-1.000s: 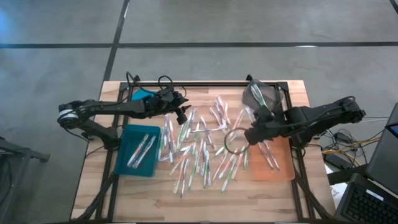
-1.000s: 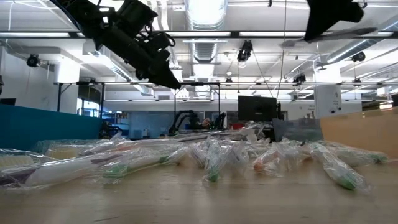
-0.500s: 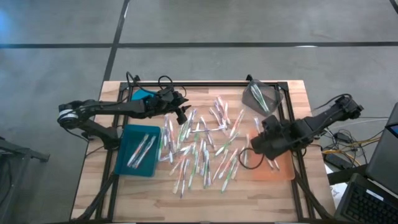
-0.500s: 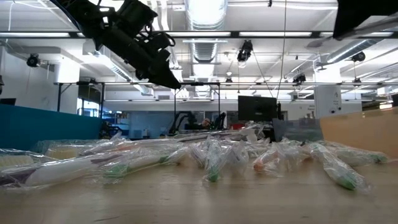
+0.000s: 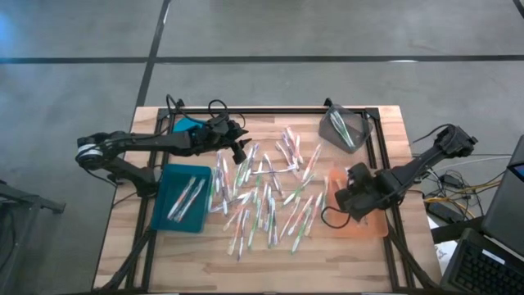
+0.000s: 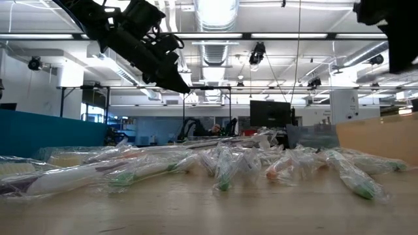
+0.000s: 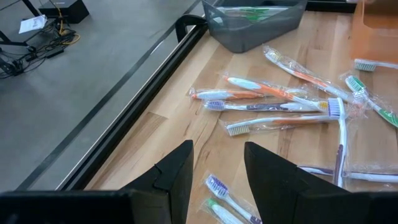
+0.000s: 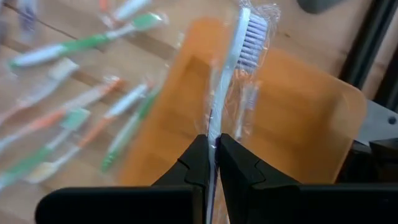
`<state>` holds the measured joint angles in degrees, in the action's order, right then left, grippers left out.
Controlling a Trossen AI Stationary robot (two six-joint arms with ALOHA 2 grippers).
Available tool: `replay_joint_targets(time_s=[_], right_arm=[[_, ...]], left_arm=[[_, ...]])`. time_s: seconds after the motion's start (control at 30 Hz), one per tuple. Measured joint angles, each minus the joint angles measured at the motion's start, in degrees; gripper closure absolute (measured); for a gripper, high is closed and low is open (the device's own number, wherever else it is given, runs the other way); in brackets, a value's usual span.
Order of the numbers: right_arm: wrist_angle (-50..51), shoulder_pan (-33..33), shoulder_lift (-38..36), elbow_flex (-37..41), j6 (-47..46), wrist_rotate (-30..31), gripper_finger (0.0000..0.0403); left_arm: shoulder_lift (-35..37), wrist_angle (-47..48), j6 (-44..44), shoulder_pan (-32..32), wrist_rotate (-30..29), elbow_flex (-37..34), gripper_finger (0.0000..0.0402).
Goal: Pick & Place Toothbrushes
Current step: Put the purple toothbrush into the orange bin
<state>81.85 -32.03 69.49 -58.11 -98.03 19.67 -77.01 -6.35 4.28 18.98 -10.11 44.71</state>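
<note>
Above the orange tray (image 8: 298,130), a wrapped toothbrush (image 8: 233,74) is being held by the right gripper (image 8: 212,163), fingers pinched shut on its handle. Its long axis is being pointed straight ahead across the tray, directly below. The left gripper (image 7: 217,171) is being kept part-open, empty, well apart over the heap.

Loose toothbrushes (image 5: 262,192): we saw them wrapped, white with green, orange or pink, scattered across the desk (image 5: 270,254).
Held toothbrush (image 8: 233,68): white, purple-bristled, wrapped, above the orange tray (image 8: 311,130).
</note>
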Motion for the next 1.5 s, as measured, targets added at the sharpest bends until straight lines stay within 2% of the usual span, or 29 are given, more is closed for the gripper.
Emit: replay_joint_targets(time_s=[0.17,0.37,0.63,0.87,1.1,1.5], right_arm=[[-0.57,0.0,0.0,4.48,1.18,-2.06,0.0385],[-7.36,0.0,0.0,10.7,8.81,-2.2,0.0385],[-11.56,0.02,0.03,17.55,8.35,-5.24,0.0385],[-12.23,0.02,0.02,17.25,8.01,-4.36,0.0385],[-14.55,0.04,0.41,17.24,2.84,-4.55,0.0385],[-18.05,0.04,8.27,17.31,2.7,-8.81,0.0385]], left_arm=[[0.0,-0.01,0.01,0.0,0.0,0.0,0.0252],[0.0,0.0,0.01,0.0,0.0,0.0,0.0252],[0.0,0.0,0.01,0.0,0.0,0.0,0.0252],[0.0,0.09,0.01,0.01,0.0,0.0,0.0252],[-0.01,0.13,0.0,0.01,0.0,0.0,0.0252],[-0.02,0.32,0.01,0.0,0.0,0.0,0.0252]])
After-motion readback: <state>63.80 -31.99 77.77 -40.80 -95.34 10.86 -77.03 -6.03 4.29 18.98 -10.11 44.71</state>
